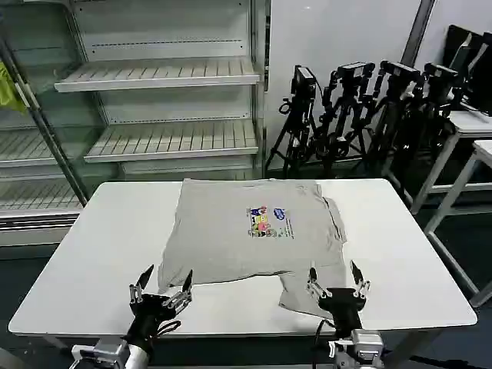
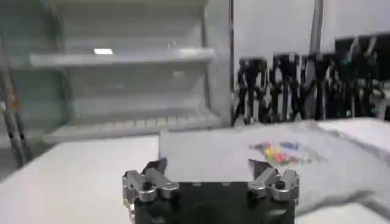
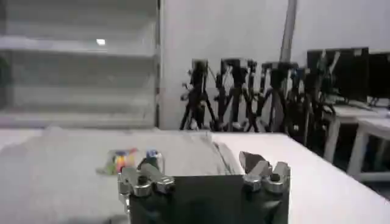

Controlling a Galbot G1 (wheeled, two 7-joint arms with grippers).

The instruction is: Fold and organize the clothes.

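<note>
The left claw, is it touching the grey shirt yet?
Apart. In the head view, the open left gripper overlaps the shirt's near-left corner, but its fingers are well above the table.

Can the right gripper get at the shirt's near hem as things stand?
Probably yes: the right gripper is open at the table's near edge, right at the grey shirt's lower corner, with nothing between them.

The left gripper (image 1: 161, 286) and right gripper (image 1: 336, 277) have black bodies, shiny silver fingers with round screws, and thin black cables.
</note>
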